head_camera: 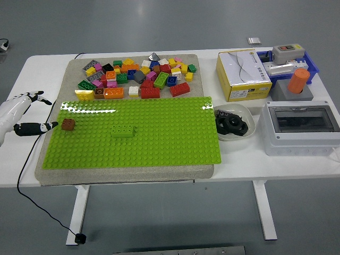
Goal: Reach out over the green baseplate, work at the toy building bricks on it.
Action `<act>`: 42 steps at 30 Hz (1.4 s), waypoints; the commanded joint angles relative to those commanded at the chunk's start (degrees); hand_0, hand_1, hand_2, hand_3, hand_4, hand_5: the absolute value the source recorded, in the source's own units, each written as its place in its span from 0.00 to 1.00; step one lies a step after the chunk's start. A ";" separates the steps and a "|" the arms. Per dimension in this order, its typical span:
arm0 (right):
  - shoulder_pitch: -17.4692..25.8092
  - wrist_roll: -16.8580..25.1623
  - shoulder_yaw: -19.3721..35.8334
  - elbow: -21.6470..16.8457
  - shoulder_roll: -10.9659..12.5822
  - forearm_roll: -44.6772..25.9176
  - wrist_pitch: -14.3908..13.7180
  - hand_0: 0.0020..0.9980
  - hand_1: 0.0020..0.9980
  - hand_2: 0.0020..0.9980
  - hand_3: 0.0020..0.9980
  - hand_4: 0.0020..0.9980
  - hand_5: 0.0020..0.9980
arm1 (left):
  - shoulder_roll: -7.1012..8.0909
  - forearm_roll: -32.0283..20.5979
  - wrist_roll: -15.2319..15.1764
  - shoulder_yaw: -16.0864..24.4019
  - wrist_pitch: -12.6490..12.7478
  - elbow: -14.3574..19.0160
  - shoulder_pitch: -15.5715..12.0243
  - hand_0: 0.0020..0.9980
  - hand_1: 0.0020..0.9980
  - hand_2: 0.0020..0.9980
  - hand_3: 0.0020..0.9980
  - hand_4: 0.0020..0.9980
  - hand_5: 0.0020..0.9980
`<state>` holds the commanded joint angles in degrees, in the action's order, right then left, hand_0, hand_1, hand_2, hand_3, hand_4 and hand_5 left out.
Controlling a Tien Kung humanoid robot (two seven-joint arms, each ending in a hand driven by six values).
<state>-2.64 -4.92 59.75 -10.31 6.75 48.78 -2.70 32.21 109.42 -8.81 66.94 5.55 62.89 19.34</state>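
Observation:
A green baseplate (pixel 159 138) lies on a grey mat in the middle of the table. On it sits a light green brick (pixel 122 131), left of centre, and a small brown brick (pixel 68 125) near its left edge. A pile of several loose coloured bricks (pixel 138 77) lies on the mat behind the plate. My left hand (pixel 33 112) is at the picture's left edge, off the plate, white with black fingertips, fingers spread and holding nothing. The right arm is out of view.
A yellow and white box (pixel 243 74) stands at the back right. A white bowl (pixel 231 122) holds black parts. A grey enclosure (pixel 300 127) with a clear lid sits at the right. Behind it are a blue tray (pixel 313 68) and an orange cylinder (pixel 298 81).

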 joint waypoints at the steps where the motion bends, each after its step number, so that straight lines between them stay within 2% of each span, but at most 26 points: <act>1: -0.01 -0.03 0.13 0.00 -0.04 0.16 0.00 0.69 0.65 0.75 0.73 0.73 0.87 | 0.09 0.17 0.04 0.24 -0.02 0.06 -0.16 0.94 0.95 0.93 0.74 0.82 0.00; 2: -0.03 -0.06 0.30 0.00 -0.08 0.36 0.01 0.69 0.65 0.75 0.73 0.73 0.87 | 0.19 0.32 0.06 0.44 -0.02 0.12 -0.31 0.94 0.95 0.93 0.74 0.82 0.00; 3: -0.06 -0.12 0.52 0.00 -0.12 0.64 0.00 0.69 0.65 0.75 0.74 0.73 0.87 | 0.30 0.41 0.07 0.54 -0.03 0.19 -0.42 0.94 0.95 0.93 0.73 0.69 0.00; 8: -0.31 -0.34 1.63 0.00 -0.33 2.17 -0.07 0.69 0.65 0.75 0.74 0.73 0.87 | 0.85 0.33 0.14 0.14 -0.22 0.23 -0.62 0.94 0.95 0.93 0.73 0.69 0.00; 9: -0.36 -0.35 1.83 0.00 -0.38 2.38 -0.10 0.69 0.65 0.75 0.73 0.73 0.87 | 0.89 0.29 0.16 -0.11 -0.25 0.12 -0.54 0.94 0.95 0.93 0.72 0.60 0.00; 14: -0.54 -0.31 2.28 0.00 -0.51 2.59 -0.25 0.69 0.65 0.75 0.73 0.73 0.87 | 0.59 0.29 0.49 -3.32 -0.37 -1.41 1.29 0.94 0.95 0.93 0.72 0.60 0.00; 15: -0.60 -0.32 2.34 0.00 -0.52 2.66 -0.26 0.69 0.66 0.75 0.73 0.73 0.87 | 0.39 0.29 0.54 -4.25 -0.40 -1.91 1.94 0.94 0.95 0.94 0.73 0.63 0.00; 21: -0.81 -0.33 2.46 0.00 -0.48 2.85 -0.25 0.69 0.65 0.75 0.74 0.73 0.87 | -0.94 0.56 0.72 -8.48 -0.50 -4.72 5.66 0.94 0.95 0.95 0.73 0.64 0.00; 26: -0.95 -0.27 2.37 0.00 -0.33 2.79 -0.17 0.69 0.65 0.75 0.74 0.73 0.87 | -2.05 0.82 0.76 -10.92 -0.66 -7.89 8.61 0.94 0.95 0.95 0.73 0.64 0.00; 28: -1.02 -0.25 2.34 0.00 -0.28 2.79 -0.15 0.69 0.65 0.75 0.74 0.73 0.87 | -2.40 0.85 0.73 -11.58 -0.68 -8.95 9.47 0.94 0.95 0.95 0.72 0.61 0.00; 42: -1.31 -0.27 2.20 0.00 0.09 2.90 -0.08 0.69 0.65 0.75 0.74 0.73 0.86 | -4.64 1.55 0.36 -15.32 -0.61 -15.30 13.04 0.94 0.96 0.96 0.72 0.61 0.00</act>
<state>-3.95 -5.19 61.95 -10.31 6.84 51.67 -2.78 27.57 110.97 -8.45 51.62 4.94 47.59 32.38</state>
